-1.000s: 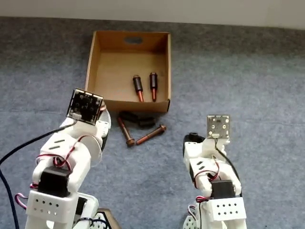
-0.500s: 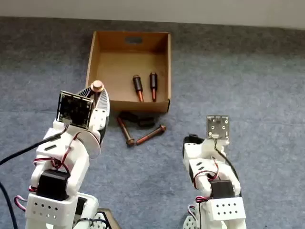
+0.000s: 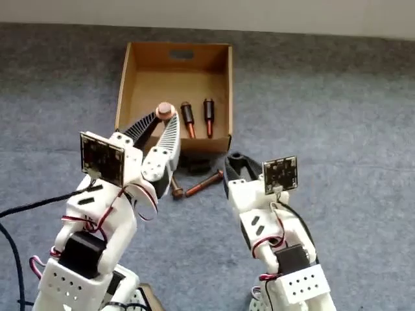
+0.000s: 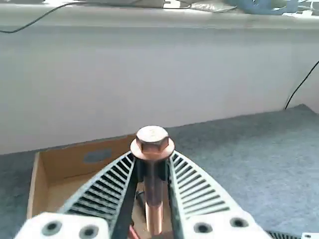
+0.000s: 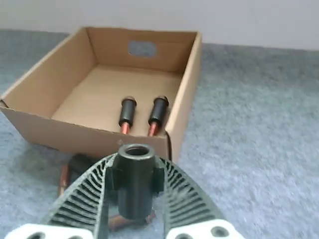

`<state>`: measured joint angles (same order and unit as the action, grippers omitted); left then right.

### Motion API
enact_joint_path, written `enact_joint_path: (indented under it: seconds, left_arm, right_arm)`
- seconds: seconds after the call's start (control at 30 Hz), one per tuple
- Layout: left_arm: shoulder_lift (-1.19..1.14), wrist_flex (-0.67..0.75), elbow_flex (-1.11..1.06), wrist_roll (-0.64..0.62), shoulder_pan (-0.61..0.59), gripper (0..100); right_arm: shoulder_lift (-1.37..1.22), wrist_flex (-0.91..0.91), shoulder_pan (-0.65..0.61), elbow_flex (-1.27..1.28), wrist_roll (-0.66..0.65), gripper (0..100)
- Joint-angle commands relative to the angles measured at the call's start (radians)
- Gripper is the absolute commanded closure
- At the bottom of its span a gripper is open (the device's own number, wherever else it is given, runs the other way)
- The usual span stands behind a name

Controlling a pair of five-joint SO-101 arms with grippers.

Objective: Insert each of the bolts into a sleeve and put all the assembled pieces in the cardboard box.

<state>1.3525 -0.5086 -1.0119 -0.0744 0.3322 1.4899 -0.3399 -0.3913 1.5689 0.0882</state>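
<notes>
- two assembled pieces (image 3: 187,114) (image 3: 209,110) lay in the cardboard box (image 3: 127,78); two bolts (image 3: 205,183) (image 3: 175,189) lay on the carpet (image 3: 337,129) outside.
- left gripper (image 4: 152,160) clamped one bolt (image 4: 152,143), lifted higher than before; right gripper (image 5: 135,165), holding one sleeve (image 5: 133,186), had swung closer.

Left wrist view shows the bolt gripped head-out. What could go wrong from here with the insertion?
1. The left claw grips the bolt with its head sticking out and the shank hanging free below the fingers. The sleeve in the right claw may catch on the end of the shank if the two are not in line.
2. Loose bolts lie on the carpet by the front wall of the cardboard box, close to both claws. A low move could knock them aside.
</notes>
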Motion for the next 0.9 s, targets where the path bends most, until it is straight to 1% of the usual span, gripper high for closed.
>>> enact_joint_path:
  seconds: [0.0,0.1,0.2,0.3,0.43,0.53,0.67,0.7,0.73,0.87]
  left_arm:
    - [0.007,0.133,0.008,0.083,0.081,99]
    - [-0.027,0.153,0.007,0.155,0.151,99]
    - [-0.124,0.175,0.035,0.161,0.185,99]
    - [-0.246,0.201,0.107,0.16,0.188,99]
    - [-0.374,0.201,0.216,0.16,0.189,99]
    - [-0.427,0.201,0.248,0.16,0.189,99]
    - [-0.433,0.199,0.246,0.158,0.191,99]
    - [-0.433,0.198,0.246,0.149,0.191,99]
    - [-0.433,0.198,0.246,0.114,0.191,99]
    - [-0.433,0.14,0.259,-0.083,0.189,99]
  right_arm:
    - [0.012,0.074,-0.042,-0.012,0.002,99.2]
    - [0.012,0.102,-0.064,-0.018,0.008,99.2]
    - [0.012,0.165,-0.093,-0.018,0.003,99.2]
    - [0.012,0.249,-0.096,-0.018,0.002,99.2]
    - [0.012,0.278,-0.094,-0.018,0.002,99.2]
    - [0.012,0.278,-0.094,-0.018,0.002,99.2]
    - [0.012,0.302,-0.094,-0.016,0.002,99.2]
    - [0.012,0.317,-0.094,-0.015,0.002,99.2]
    - [0.01,0.329,-0.094,-0.013,0.002,99.2]
    - [0.008,0.34,-0.094,-0.012,0.002,99.2]
